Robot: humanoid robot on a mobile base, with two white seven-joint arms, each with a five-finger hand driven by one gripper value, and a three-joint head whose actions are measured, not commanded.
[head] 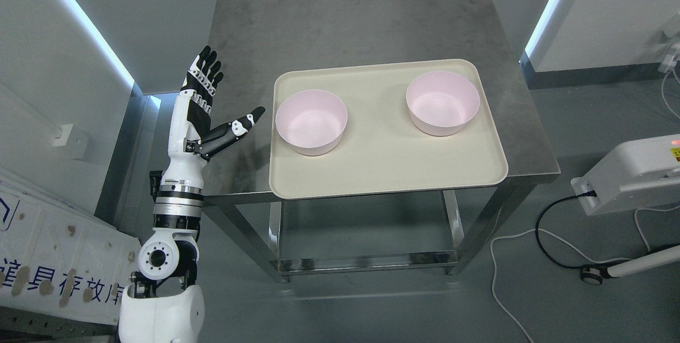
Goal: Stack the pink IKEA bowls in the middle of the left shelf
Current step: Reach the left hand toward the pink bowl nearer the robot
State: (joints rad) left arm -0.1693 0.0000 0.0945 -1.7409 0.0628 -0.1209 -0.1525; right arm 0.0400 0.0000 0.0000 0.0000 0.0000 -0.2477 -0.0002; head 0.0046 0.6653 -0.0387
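Two pink bowls stand upright and apart on a cream tray point(388, 173). The left bowl point(311, 121) is near the tray's left edge; the right bowl point(442, 102) is toward the tray's far right corner. My left hand point(212, 104) is raised at the table's left edge, fingers spread and pointing up, thumb stretched toward the left bowl. It is open, holds nothing, and a small gap separates the thumb tip from the tray. The right arm does not show.
The tray lies on a steel table point(345, 19) with a lower shelf point(366, 260). A white device point(632, 173) with black and white cables stands on the floor at the right. A white panel with print point(58, 258) leans at the lower left.
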